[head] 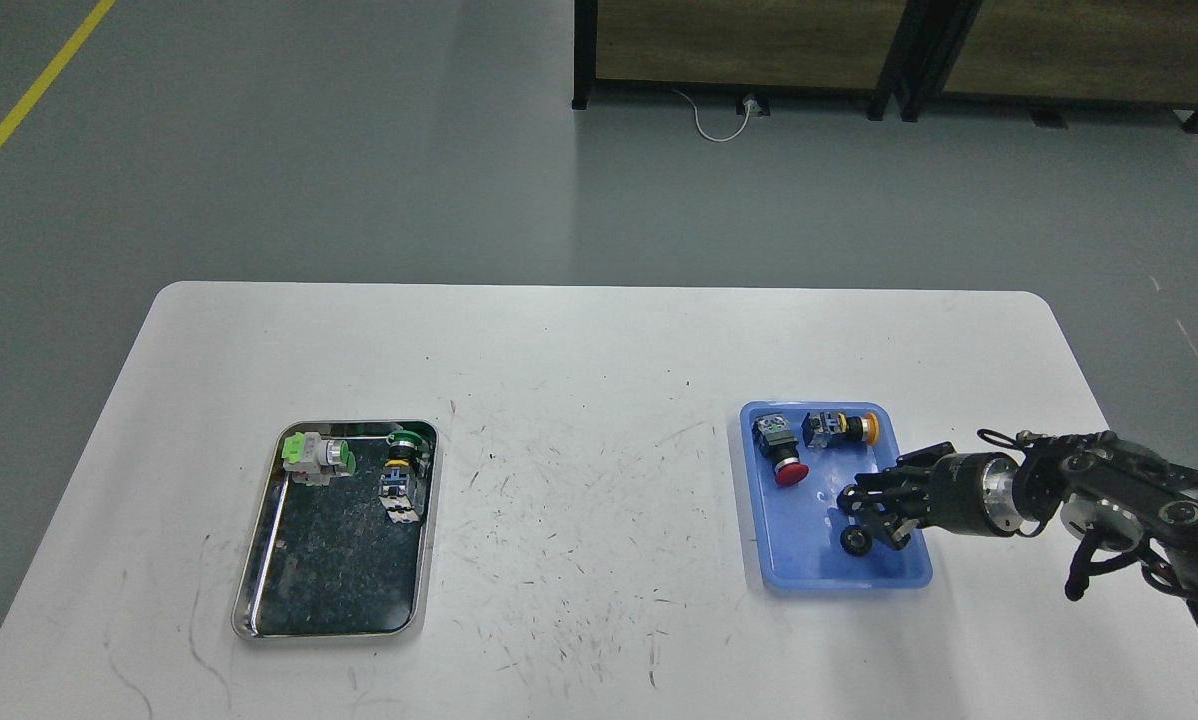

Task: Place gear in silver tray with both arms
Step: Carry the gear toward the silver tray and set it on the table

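Observation:
The silver tray (339,570) lies on the left of the white table (579,400) and holds two push-button switches at its far end. A small black gear (855,542) with a pale hub lies in the blue plastic tray (809,565) on the right. My right gripper (867,516) comes in from the right, low inside the blue tray, with its two fingers closed in around the gear. Part of the gear is hidden by the upper finger. My left arm is almost out of view.
A green and white switch (317,455) and a green-capped switch (399,468) sit in the silver tray. A red mushroom button (781,452) and a yellow-ringed button (839,427) lie at the blue tray's far end. Dark cabinets (859,50) stand beyond the table.

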`<move>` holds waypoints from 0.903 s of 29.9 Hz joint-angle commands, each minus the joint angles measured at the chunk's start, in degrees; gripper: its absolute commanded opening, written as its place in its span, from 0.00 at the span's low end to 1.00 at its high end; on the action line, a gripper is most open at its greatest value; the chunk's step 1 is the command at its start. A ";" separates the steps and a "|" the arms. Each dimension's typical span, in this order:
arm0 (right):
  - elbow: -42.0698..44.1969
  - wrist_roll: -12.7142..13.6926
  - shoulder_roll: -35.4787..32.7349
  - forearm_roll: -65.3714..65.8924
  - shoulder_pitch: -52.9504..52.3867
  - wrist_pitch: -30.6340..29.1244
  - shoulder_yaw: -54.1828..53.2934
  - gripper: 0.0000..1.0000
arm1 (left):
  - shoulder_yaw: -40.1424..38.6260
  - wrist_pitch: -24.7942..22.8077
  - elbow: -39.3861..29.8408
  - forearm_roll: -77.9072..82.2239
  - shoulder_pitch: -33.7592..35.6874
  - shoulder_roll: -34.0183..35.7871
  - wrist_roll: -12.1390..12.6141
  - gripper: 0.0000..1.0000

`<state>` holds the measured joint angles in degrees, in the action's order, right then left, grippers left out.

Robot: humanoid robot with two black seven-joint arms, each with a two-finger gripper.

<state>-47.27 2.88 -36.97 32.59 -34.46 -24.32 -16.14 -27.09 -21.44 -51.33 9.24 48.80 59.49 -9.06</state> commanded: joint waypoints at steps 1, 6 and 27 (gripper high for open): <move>-0.19 -0.07 -0.29 -0.16 0.01 -0.03 -0.65 0.11 | 0.02 0.00 0.09 0.08 -0.02 0.02 0.01 0.98; -4.05 -0.68 -2.22 -0.33 -1.13 -0.99 -3.10 0.11 | 0.02 0.00 0.18 0.16 0.07 -0.07 0.10 0.98; -5.99 -0.51 15.08 -0.25 -19.58 -3.68 17.09 0.14 | 0.64 1.32 0.09 1.31 0.24 -2.71 0.36 0.98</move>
<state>-53.41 2.36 -24.31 32.21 -52.34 -28.01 -2.83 -26.48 -20.40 -51.22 10.30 49.20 57.00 -8.70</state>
